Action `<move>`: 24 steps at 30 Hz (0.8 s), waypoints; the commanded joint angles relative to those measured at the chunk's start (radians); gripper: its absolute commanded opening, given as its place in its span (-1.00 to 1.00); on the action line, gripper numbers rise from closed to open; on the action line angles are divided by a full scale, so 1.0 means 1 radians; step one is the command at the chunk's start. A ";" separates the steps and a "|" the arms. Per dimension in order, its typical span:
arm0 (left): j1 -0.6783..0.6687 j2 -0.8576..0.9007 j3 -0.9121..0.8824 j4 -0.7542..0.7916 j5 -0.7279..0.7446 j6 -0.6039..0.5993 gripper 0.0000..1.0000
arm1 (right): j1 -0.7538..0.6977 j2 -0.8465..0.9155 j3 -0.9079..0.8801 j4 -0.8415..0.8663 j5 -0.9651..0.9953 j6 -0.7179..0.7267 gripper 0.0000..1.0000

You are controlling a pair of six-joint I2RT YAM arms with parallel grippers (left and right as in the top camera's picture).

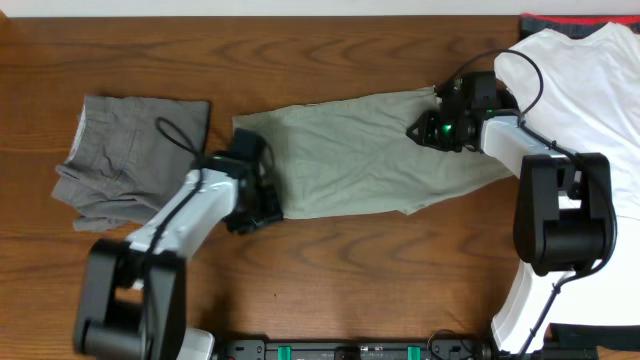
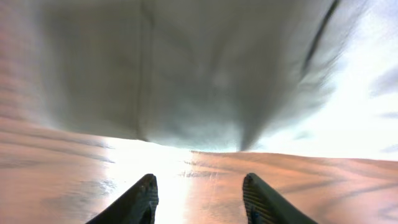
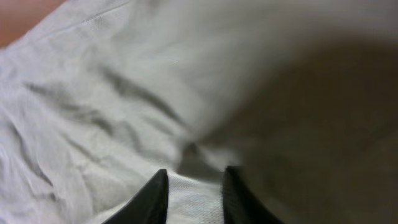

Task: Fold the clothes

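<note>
Step in hand: by judgement, the arms are releasing the khaki trousers (image 1: 350, 150), which are lying long and flat; the cross fold is not yet made.
Trousers position: they are lying as a slightly slanted band across the middle of the table (image 1: 330, 290), between the two arms.
Left gripper (image 2: 199, 199): it is hovering at the trousers' left end with fingers spread, nothing between them and bare wood beneath.
Right gripper (image 3: 194, 194): it is sitting low over the right end with fingers parted by a narrow gap; cloth is showing in the gap but does not appear pinched.
Method: each gripper should be rising straight up, clear of the cloth, before travelling, so that no edge is dragging. For the fold, one end should be taken by its corners and carried over onto the other, edges matched.
Other clothes: grey trousers (image 1: 130, 150) are lying folded well to the left; a white T-shirt (image 1: 580, 90) is lying at the right, just beside the khaki end.
Surface: the tabletop is dark, glossy wood grain, throwing glare in the left wrist view.
Room: nothing beyond the table is showing.
</note>
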 commanded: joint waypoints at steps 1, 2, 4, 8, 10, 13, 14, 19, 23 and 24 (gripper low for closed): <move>0.073 -0.087 0.032 0.007 -0.002 0.059 0.02 | -0.022 -0.035 -0.055 -0.035 0.100 -0.111 -0.31; 0.099 -0.100 0.032 0.009 -0.002 0.065 0.09 | -0.022 -0.066 -0.055 -0.035 0.089 -0.114 -0.28; 0.174 -0.111 0.032 0.031 0.036 0.088 0.29 | -0.021 -0.159 -0.055 -0.039 0.064 -0.113 -0.22; 0.274 -0.070 0.031 0.096 0.234 0.214 0.41 | -0.011 -0.272 -0.055 -0.056 0.031 -0.114 -0.14; 0.314 -0.024 0.031 0.123 0.280 0.251 0.47 | -0.002 -0.316 -0.055 -0.069 0.030 -0.114 -0.13; 0.352 0.058 0.031 0.171 0.354 0.315 0.50 | 0.015 -0.356 -0.055 -0.092 0.026 -0.113 -0.11; 0.361 0.087 0.031 0.186 0.378 0.337 0.50 | 0.021 -0.363 -0.055 -0.102 0.018 -0.114 -0.11; 0.389 0.186 0.031 0.248 0.381 0.370 0.52 | 0.066 -0.362 -0.056 -0.163 -0.034 -0.114 -0.13; 0.388 0.235 0.031 0.317 0.401 0.387 0.61 | 0.132 -0.348 -0.058 -0.185 -0.025 -0.144 -0.16; 0.388 0.249 0.031 0.338 0.423 0.395 0.61 | 0.154 -0.340 -0.058 -0.184 -0.024 -0.144 -0.21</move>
